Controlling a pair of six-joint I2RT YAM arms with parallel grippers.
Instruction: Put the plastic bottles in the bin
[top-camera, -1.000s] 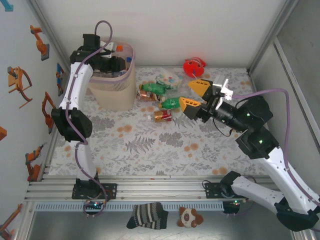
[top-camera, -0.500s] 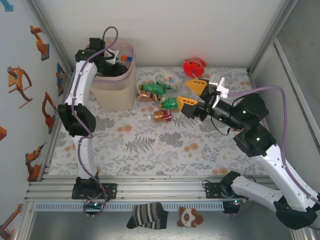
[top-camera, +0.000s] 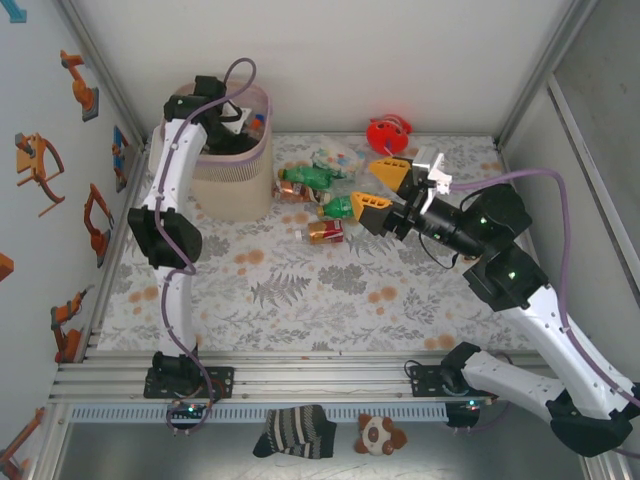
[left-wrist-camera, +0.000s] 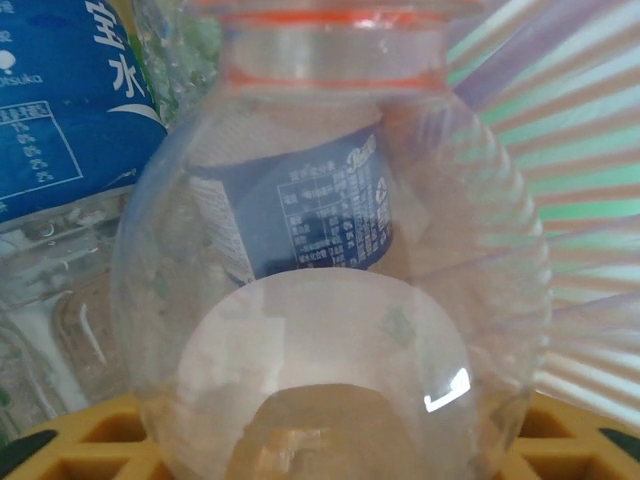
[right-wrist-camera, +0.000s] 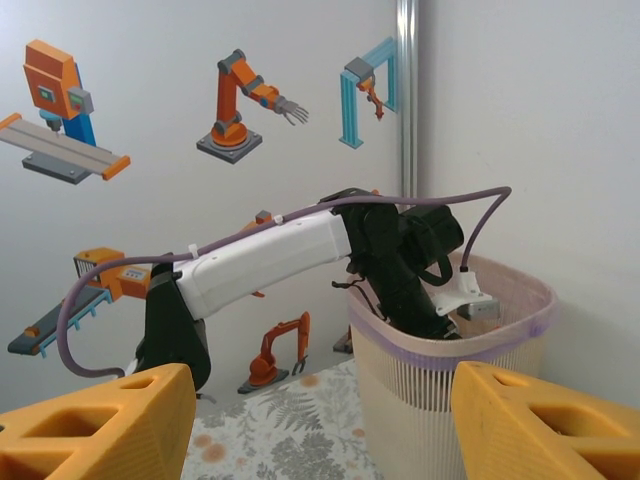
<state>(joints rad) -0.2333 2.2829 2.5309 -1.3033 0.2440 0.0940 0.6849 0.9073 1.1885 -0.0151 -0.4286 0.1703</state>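
The pale pink bin (top-camera: 225, 185) stands at the far left of the table, also seen in the right wrist view (right-wrist-camera: 440, 390). My left gripper (top-camera: 236, 122) reaches down inside it. A clear plastic bottle (left-wrist-camera: 330, 300) with an orange neck ring lies between its yellow fingers (left-wrist-camera: 80, 445), base toward the camera; whether they still press it I cannot tell. Blue-labelled bottles (left-wrist-camera: 50, 100) lie beneath. On the table lie two green bottles (top-camera: 303, 177) (top-camera: 340, 207) and a red-labelled one (top-camera: 325, 232). My right gripper (top-camera: 375, 185) (right-wrist-camera: 320, 430) hovers open over them, holding nothing.
A red round toy (top-camera: 388, 132) sits at the back of the table. A flat patterned packet (top-camera: 338, 157) lies beside the green bottles. Enclosure walls close in on both sides. A striped sock (top-camera: 295, 430) and a plush toy (top-camera: 380, 433) lie below the front rail.
My left arm has swung further right and deeper into the bin. My right gripper has edged left and slightly back, staying open over the bottles.
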